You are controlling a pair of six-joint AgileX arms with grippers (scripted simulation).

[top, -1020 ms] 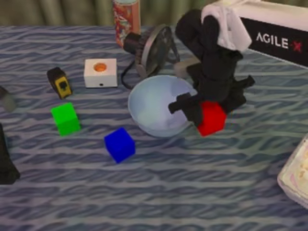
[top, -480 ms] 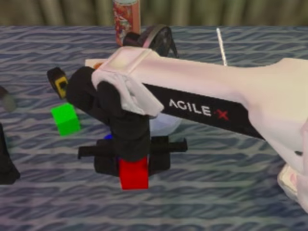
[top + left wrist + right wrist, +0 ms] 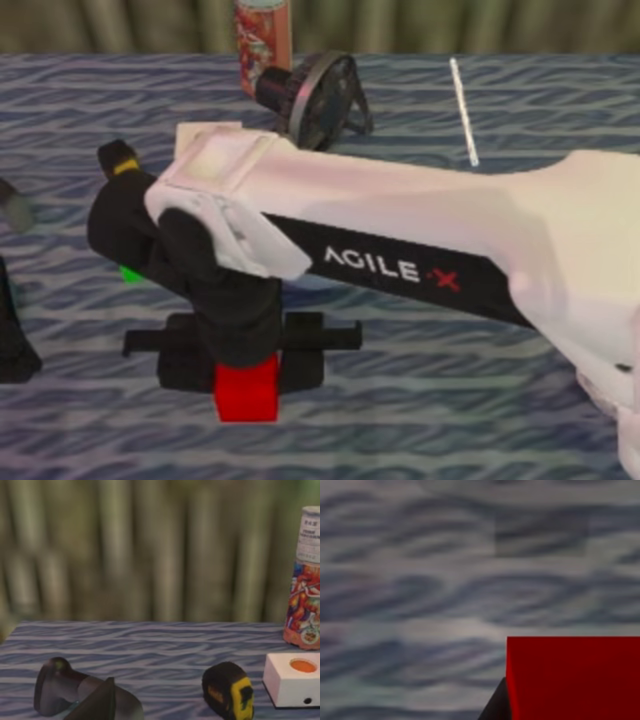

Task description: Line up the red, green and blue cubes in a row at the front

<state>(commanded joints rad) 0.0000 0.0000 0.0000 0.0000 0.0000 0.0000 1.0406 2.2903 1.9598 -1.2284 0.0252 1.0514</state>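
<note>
Here, right hand (image 3: 247, 372) clamped on red cube (image 3: 247, 392), green cube (image 3: 129, 273) seemingly mostly hidden

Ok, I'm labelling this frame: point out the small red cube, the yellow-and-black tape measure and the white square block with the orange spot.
small red cube (image 3: 247, 390), top view, its front face.
yellow-and-black tape measure (image 3: 229, 692), left wrist view, its side.
white square block with the orange spot (image 3: 295, 685), left wrist view, its front face.

red cube (image 3: 246, 390): plain and matt, smooth sides | table cover (image 3: 450, 400): soft-looking cloth with wavy blue-grey stripes | right arm (image 3: 420, 240): smooth white shell, slightly shiny, with matt black parts | can (image 3: 305, 600): printed paper-like label | white block (image 3: 292, 680): smooth plastic look
</note>
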